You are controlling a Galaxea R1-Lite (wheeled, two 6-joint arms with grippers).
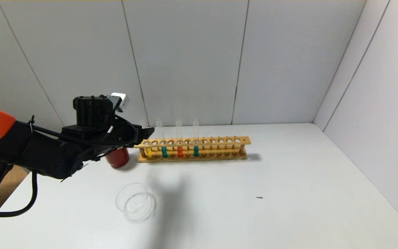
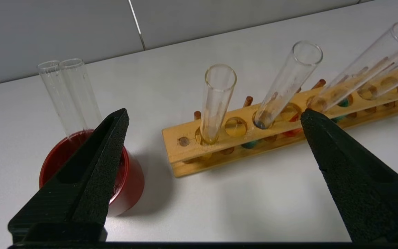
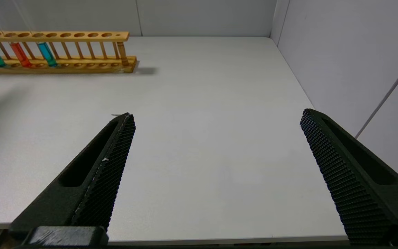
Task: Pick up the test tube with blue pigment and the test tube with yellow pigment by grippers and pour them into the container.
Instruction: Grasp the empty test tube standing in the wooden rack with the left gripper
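The yellow-pigment test tube [image 1: 148,151] stands in the first filled hole at the left end of the wooden rack [image 1: 226,141]. A blue-pigment tube [image 1: 164,151] stands beside it, and a second one [image 1: 196,150] further right. My left gripper [image 1: 146,132] is open and empty at the rack's left end, near the tube tops. In the left wrist view my left gripper [image 2: 215,114] has its jaws wide apart, with the yellow tube [image 2: 218,100] and the blue tube [image 2: 283,86] between them but farther off. The clear glass container [image 1: 136,206] sits in front. My right gripper [image 3: 217,114] is open and empty over the table's right side.
An orange-liquid tube [image 1: 180,151] stands between the two blue ones. A dark red cup [image 1: 117,157] left of the rack holds two empty tubes [image 2: 69,93]. Grey walls close the back and right. A small dark speck [image 1: 259,197] lies on the white table.
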